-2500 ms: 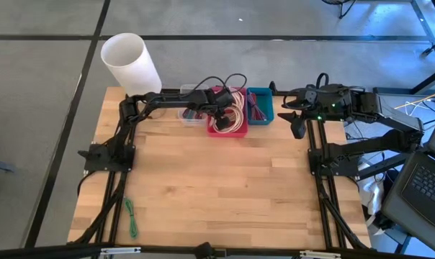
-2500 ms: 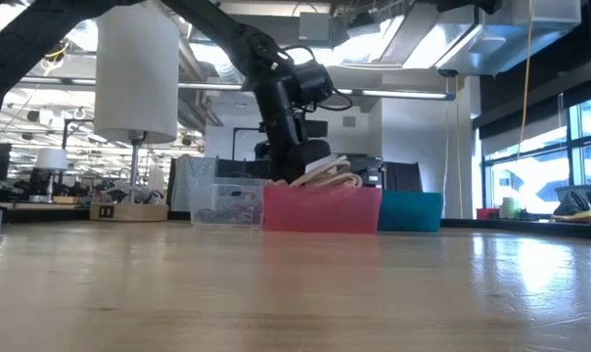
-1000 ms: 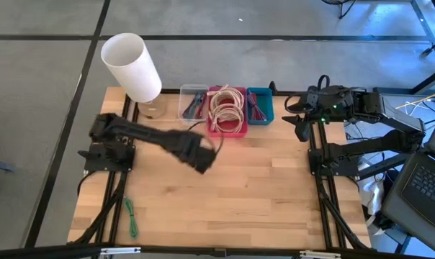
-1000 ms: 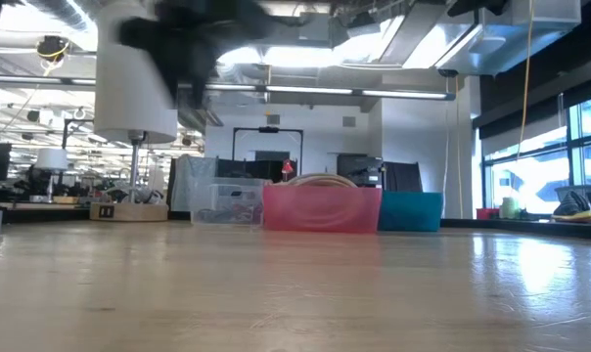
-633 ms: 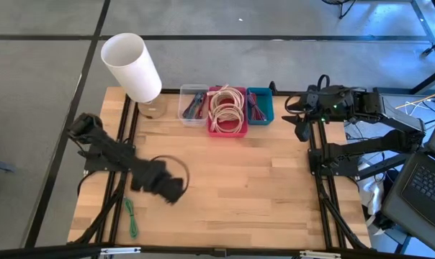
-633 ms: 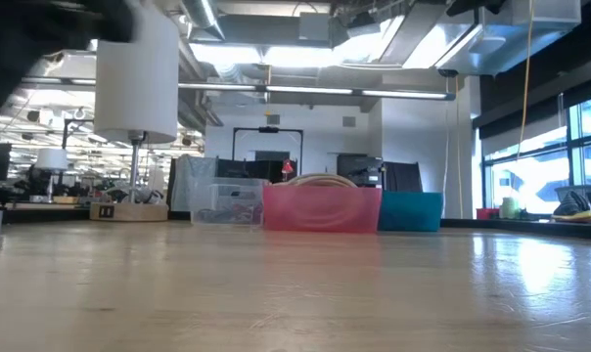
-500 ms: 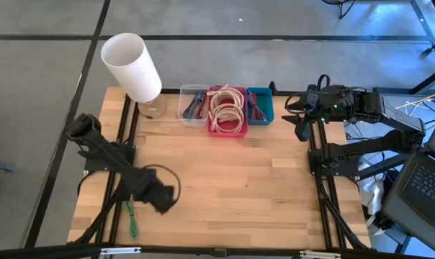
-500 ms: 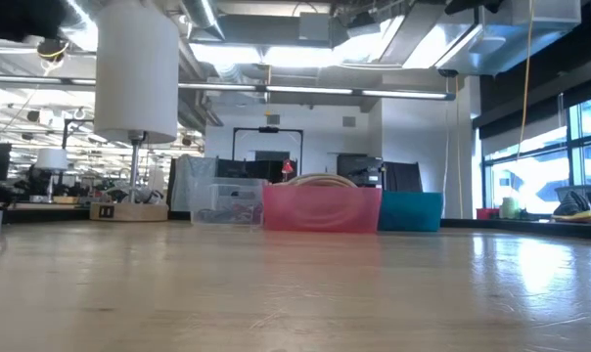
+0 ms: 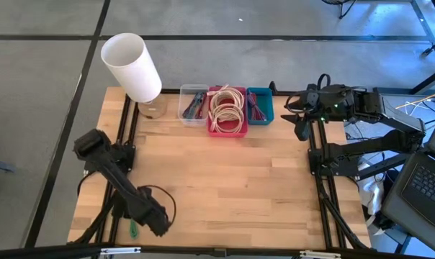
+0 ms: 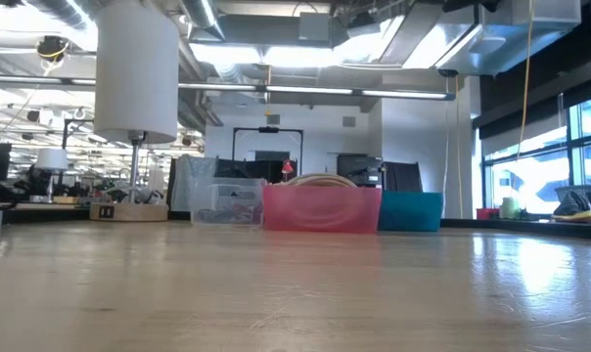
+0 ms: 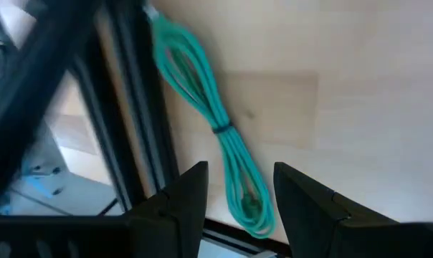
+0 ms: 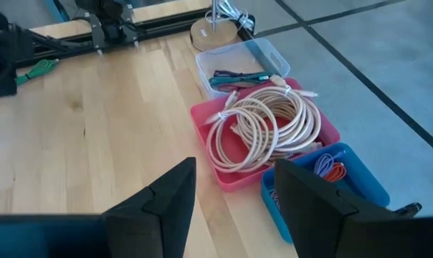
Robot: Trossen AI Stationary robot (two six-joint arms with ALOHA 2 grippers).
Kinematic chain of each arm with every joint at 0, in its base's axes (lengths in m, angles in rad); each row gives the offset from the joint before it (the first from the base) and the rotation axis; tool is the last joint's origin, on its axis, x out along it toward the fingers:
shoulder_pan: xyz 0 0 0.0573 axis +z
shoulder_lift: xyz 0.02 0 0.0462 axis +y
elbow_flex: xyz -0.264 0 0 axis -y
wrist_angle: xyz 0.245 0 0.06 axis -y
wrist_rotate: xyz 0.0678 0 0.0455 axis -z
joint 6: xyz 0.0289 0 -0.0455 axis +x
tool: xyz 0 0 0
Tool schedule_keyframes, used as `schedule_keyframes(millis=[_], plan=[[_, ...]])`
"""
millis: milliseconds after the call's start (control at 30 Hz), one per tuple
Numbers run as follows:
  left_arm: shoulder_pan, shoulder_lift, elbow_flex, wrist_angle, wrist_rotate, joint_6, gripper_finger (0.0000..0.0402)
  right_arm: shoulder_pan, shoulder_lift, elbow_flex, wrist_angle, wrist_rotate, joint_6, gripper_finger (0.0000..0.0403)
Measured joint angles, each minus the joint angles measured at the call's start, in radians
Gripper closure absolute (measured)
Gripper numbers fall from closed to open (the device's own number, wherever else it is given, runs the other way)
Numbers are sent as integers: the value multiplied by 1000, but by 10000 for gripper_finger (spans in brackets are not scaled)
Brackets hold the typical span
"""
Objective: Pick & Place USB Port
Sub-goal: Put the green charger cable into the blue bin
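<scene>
- Cable position decides the coming move: the green cable (image 11: 215,122), a bundled loop bound near its middle, lies on the table (image 9: 225,180) at the near left corner, directly ahead of and between the fingertips of the left gripper (image 11: 238,188) in the left wrist view.
- Long axis of the bundle runs roughly along the line the left gripper points, beside the dark frame rail (image 11: 123,129), so the fingers straddle its width rather than its length.
- Left gripper (image 9: 154,219) hovers over that corner in the high view, with a green end (image 9: 133,230) just showing beside it; its jaws are spread and hold nothing.
- Right gripper (image 9: 298,124) waits well apart at the far right edge, jaws also spread and empty, so the left arm is by far the nearer.
- Far edge of the table carries the clear bin (image 9: 193,104), the pink bin (image 9: 227,131) with coiled pale cables (image 9: 227,106), and the blue bin (image 9: 259,106), beside a white lamp (image 9: 131,59).
- Brands or writing: none readable on the cable, the bins or the arms.
</scene>
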Motion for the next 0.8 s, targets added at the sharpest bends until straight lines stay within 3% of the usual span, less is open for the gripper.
schedule_keyframes(millis=[300,667,800], plan=[[-85,142,0,135,163,-46,249,0,0,0,38,0,0,210],[-92,158,-2,147,68,-35,249,0,0,0,55,-4,3,210],[-96,163,-55,227,75,-31,256,0,0,0,55,-3,4,210]])
